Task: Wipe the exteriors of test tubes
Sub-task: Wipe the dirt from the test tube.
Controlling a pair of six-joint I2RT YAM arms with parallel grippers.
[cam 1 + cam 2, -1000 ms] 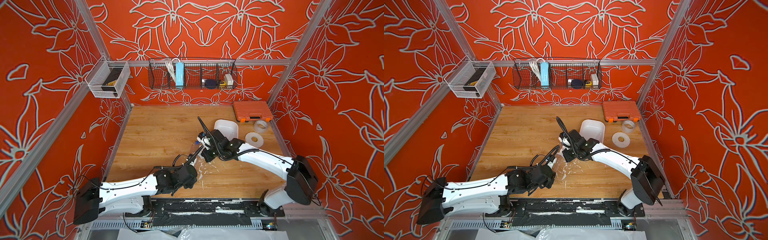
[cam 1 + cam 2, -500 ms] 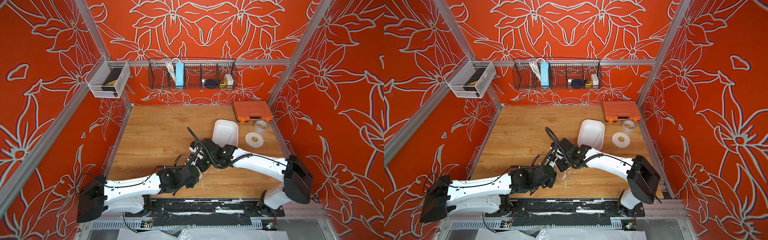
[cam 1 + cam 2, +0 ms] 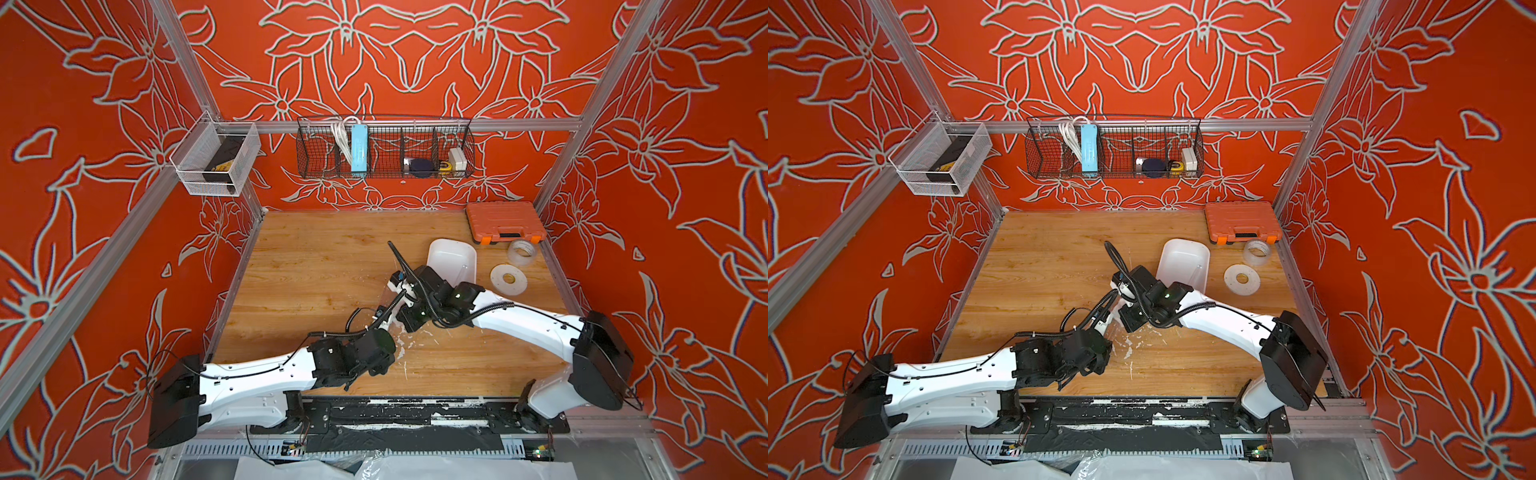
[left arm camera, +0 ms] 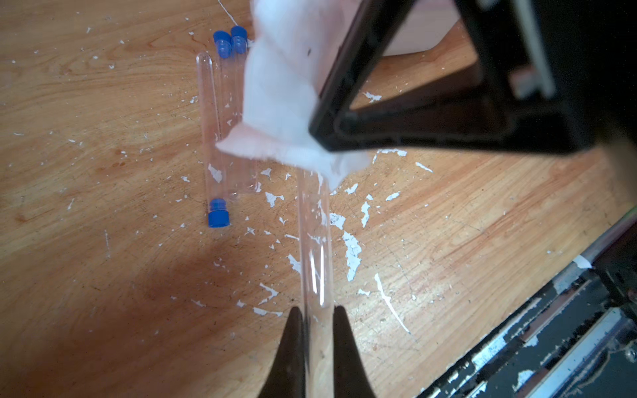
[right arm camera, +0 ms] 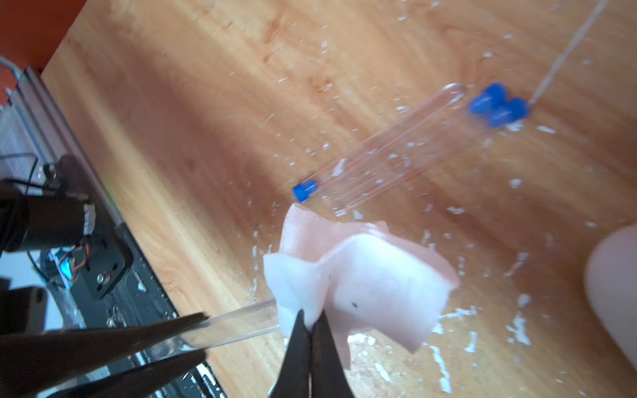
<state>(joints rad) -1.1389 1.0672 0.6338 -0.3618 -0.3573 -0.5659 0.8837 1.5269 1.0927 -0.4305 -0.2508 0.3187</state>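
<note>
L claw (image 4: 317,310) is pinched tight on one slim clear plastic test tube (image 4: 314,241), taking it near one end. The rest of the barrel sticks out past the fingers and looks lifted off the scuffed wooden tabletop (image 4: 103,138). R claw (image 5: 310,315) is closed right down on a folded white gauze-like tissue pad (image 5: 372,286). The pad sits over the far end of that tube, touching it. Can't tell which end has the cap: one is hidden by the fingers, the other by the pad.

Three more clear tubes w/ blue caps (image 4: 220,120) lie side by side on the table just beyond the held one, two caps one way, one the other. In both top views the claws meet near mid-table, in front of a white plastic tub (image 3: 451,259).

Handling, my guess: tube v. light, stiff & smooth-walled, so slippery. It could twist or slide out lengthwise if the pad drags hard. The wall is thin & prob. cracks if squeezed much. An end grip like this leaves most of the length bare for wiping, but the gripped bit needs a re-grip at the other end. Pad is soft & limp w/ only a corner pinched, so it may fold or pull free. The loose tubes will roll, so I'd come from above w/ fingers across the barrel, mid-length or by the cap.
</note>
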